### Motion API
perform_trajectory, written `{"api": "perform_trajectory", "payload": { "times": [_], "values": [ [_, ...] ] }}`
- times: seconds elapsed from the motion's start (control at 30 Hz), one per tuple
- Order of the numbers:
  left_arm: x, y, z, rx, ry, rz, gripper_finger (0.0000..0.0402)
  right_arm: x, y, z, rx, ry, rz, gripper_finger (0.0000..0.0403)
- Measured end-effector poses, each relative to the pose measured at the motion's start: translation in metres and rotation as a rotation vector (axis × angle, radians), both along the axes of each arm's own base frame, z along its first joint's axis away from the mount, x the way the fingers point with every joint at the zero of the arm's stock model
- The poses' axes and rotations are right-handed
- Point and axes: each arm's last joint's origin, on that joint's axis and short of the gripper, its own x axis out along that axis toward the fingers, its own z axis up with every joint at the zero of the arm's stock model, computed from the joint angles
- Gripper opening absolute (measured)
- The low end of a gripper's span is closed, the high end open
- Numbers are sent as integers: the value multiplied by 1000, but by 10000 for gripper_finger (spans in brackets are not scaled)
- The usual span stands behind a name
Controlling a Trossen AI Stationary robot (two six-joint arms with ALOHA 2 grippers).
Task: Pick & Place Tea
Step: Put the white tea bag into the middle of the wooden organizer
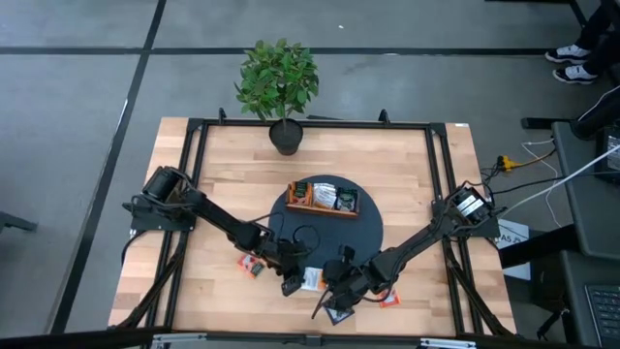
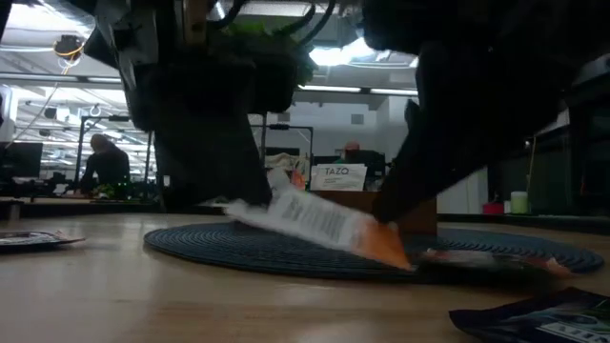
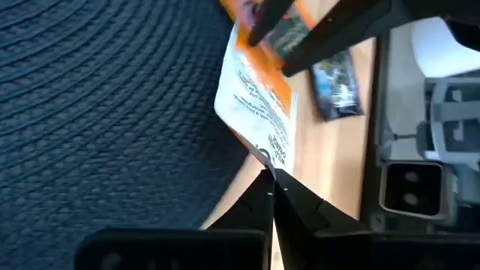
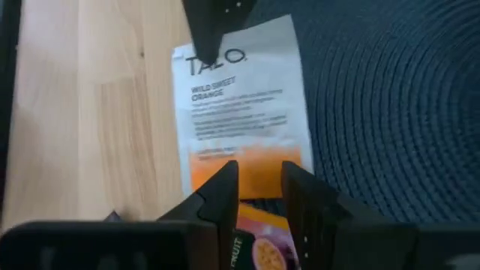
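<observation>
Our left gripper (image 3: pixel 268 180) is clamped shut on the white edge of the Tazo Wild Sweet Orange sachet (image 4: pixel 240 112), at the near rim of the round dark mat (image 1: pixel 373 228). Our right gripper (image 4: pixel 259 187) stands parted over its orange end. It looks light, floppy and slick; pinching an edge suits it.

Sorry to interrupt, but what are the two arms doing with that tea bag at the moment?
It looks like a handover. The left gripper is shut on the white end of an orange-and-white tea sachet, held just above the front edge of the dark round mat. The right gripper stands open around its orange end. More sachets sit in the wooden tray on the mat.
</observation>
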Motion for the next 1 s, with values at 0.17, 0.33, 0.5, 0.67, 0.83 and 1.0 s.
{"api": "perform_trajectory", "payload": {
  "times": [0.17, 0.33, 0.5, 0.67, 0.83, 1.0],
  "values": [
    [-5, 2, 21, 8, -42, -52, 2, 0, 10, 22, -89, 50, -18, 87],
    [-21, 11, 50, 84, -30, -73, 2, -8, 24, 35, -174, 52, 19, 33],
    [-42, 23, 80, 172, -40, -93, 2, -17, 29, 48, -154, 16, 37, 9],
    [-54, 37, 100, 241, -70, -87, 2, -20, 25, 58, -153, -41, 81, 5],
    [-62, 54, 104, 304, -12, -99, 2, -26, 15, 52, -132, -117, 106, 4],
    [-57, 66, 117, 416, 41, -156, 2, -42, 0, 43, -70, -220, 90, 4]
  ]
}}
